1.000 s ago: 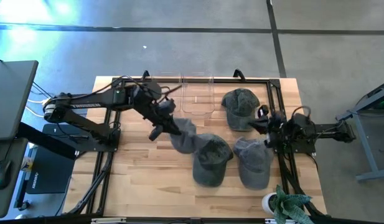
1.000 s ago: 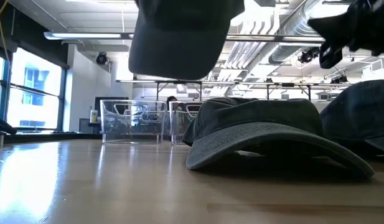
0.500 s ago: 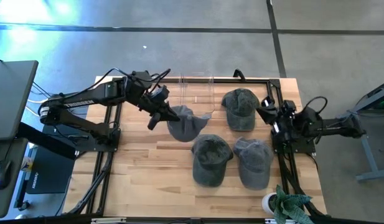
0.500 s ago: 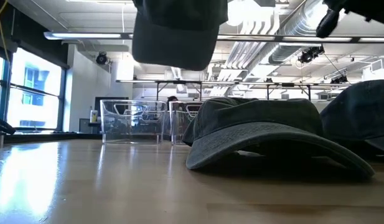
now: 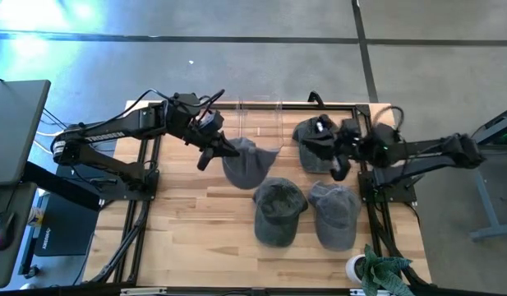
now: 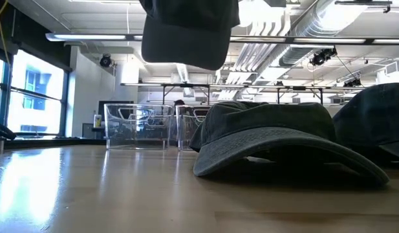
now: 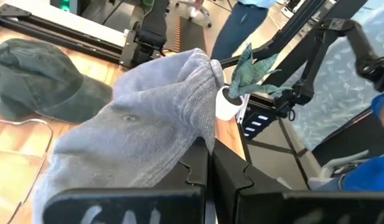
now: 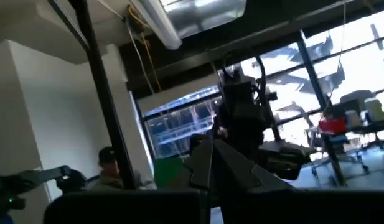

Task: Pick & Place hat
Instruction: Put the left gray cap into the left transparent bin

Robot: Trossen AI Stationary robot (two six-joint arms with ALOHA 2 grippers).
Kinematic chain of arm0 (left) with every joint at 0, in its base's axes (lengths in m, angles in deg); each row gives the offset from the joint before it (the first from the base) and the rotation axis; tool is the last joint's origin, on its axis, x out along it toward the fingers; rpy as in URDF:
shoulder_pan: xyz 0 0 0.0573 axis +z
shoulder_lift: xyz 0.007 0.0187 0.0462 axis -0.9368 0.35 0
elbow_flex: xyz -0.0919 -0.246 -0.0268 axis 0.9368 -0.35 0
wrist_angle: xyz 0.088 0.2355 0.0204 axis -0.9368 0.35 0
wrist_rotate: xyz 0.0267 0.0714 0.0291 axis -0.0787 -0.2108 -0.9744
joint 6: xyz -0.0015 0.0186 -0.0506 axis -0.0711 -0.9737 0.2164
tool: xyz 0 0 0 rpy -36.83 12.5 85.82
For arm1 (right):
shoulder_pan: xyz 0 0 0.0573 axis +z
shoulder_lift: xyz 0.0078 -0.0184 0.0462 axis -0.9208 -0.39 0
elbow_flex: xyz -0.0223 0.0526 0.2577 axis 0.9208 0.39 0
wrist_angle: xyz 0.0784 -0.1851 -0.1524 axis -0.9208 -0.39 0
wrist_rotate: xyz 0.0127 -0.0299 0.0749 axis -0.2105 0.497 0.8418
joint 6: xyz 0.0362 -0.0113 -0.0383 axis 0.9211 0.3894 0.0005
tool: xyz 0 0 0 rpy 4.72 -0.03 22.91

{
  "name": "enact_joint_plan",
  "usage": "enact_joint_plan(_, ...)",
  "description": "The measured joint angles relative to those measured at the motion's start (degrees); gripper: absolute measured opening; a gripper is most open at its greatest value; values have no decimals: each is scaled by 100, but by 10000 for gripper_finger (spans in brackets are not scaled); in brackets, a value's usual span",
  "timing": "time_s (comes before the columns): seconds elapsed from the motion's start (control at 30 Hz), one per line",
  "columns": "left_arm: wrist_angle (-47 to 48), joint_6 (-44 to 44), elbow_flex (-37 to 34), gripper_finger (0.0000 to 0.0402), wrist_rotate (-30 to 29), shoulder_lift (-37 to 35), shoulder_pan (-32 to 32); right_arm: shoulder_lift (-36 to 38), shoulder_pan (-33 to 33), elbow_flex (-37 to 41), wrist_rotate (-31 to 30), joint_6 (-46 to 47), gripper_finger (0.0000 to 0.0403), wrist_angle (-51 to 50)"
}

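The left pincer (image 5: 223,150) is squeezing tight on a grey hat (image 5: 246,164) and holding it up in the air, just in front of the clear bin (image 5: 260,125) at the far side of the tabletop (image 5: 195,238). In the left wrist view, the two dark fingers (image 7: 198,163) are pinching a fold of the hat's cloth. In the low view the hat (image 6: 186,32) is hanging high above the wood. Nearest to the front edge, two dark green hats are lying side by side, the left one (image 5: 279,210) and the right one (image 5: 335,214), just beside each other. A white cup with a green plant (image 5: 370,270) is sitting at the front right corner. Farther back, a third green hat (image 5: 311,144) is lying next to the clear bin. The right pincer (image 5: 320,129) is reaching out over that far hat with its fingers closed and holding nothing.
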Motion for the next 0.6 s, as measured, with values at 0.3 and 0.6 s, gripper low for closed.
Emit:
enact_joint_plan(0.3, -42, -195, 0, 0, 80, 0, -2, -1292, -343, -2758, 644, -750, 113, -4320)
enact_joint_plan(0.6, -44, -365, 0, 0, 169, 0, -2, -2628, -640, -4327, 1724, -1708, 258, -6269)
